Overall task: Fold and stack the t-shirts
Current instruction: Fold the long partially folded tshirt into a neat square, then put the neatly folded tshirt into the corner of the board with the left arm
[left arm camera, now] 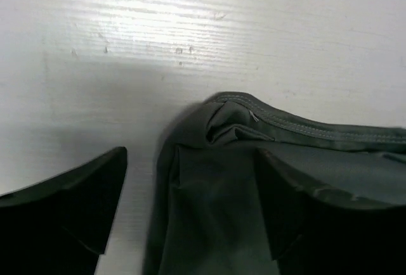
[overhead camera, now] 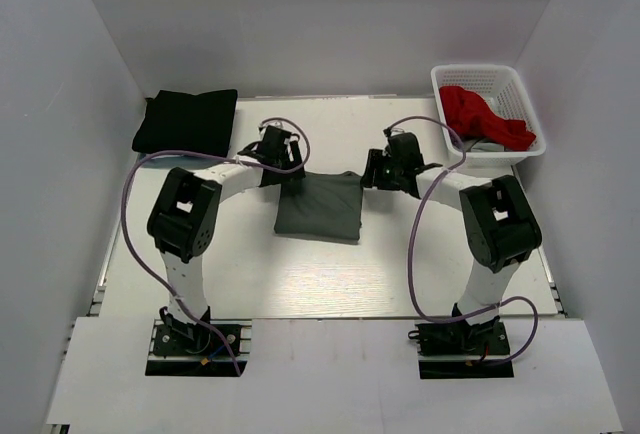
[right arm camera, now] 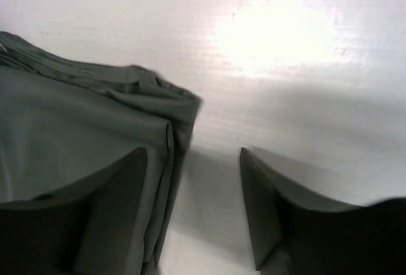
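Note:
A dark grey t-shirt [overhead camera: 320, 206] lies folded into a square at the table's middle. My left gripper [overhead camera: 291, 176] is open at its far left corner, and my right gripper [overhead camera: 367, 176] is open at its far right corner. In the left wrist view the gripper [left arm camera: 193, 161] straddles the shirt's edge [left arm camera: 216, 180], one finger [left arm camera: 82, 192] over bare table. In the right wrist view the gripper [right arm camera: 193, 154] has one finger [right arm camera: 117, 186] over the shirt's folded edge [right arm camera: 82, 123] and the other over bare table. A black t-shirt [overhead camera: 187, 120] lies folded at the back left. A red t-shirt [overhead camera: 485, 114] sits crumpled in the basket.
A white mesh basket [overhead camera: 520, 152] stands at the back right, with some grey cloth under the red shirt. White walls close in the table at the back and both sides. Purple cables loop over both arms.

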`<action>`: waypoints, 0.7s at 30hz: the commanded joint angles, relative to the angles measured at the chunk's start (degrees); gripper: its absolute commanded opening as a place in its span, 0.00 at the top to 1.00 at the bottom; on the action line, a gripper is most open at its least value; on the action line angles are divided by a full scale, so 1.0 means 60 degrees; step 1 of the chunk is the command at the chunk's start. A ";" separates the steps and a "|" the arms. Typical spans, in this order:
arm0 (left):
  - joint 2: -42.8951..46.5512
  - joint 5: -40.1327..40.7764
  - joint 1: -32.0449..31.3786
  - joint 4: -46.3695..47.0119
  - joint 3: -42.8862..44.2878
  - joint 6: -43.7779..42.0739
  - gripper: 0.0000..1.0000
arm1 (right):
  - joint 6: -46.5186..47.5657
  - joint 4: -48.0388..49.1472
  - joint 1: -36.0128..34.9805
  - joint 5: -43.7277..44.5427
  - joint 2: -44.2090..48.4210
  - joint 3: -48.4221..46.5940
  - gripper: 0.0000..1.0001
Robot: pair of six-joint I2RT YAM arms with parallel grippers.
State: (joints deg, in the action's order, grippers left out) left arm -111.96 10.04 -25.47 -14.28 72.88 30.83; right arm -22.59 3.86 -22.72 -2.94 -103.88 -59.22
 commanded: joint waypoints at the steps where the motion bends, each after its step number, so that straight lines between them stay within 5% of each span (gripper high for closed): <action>1: 0.1066 0.0171 0.0086 0.0199 0.0524 -0.0290 0.00 | 0.0483 0.0091 0.0051 0.0329 0.0479 -0.0822 0.31; 6: 0.2033 -0.0193 0.0086 0.0110 0.0042 -0.0406 0.00 | 0.0455 -0.0057 -0.0007 -0.0517 0.1169 -0.0240 0.31; 7: 0.2150 -0.0368 0.0086 0.0110 -0.0090 -0.0407 0.00 | 0.0469 -0.0072 -0.0036 -0.0695 0.1445 -0.0020 0.10; 21: 0.1171 -0.1173 -0.0193 -0.1736 -0.0531 -0.0963 0.00 | 0.0044 0.0016 -0.0168 -0.1561 0.3850 0.1828 0.10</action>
State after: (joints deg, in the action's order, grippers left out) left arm -104.71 4.82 -26.04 -21.56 68.77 26.20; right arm -22.15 2.72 -23.59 -11.11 -83.61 -48.82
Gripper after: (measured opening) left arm 0.997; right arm 0.902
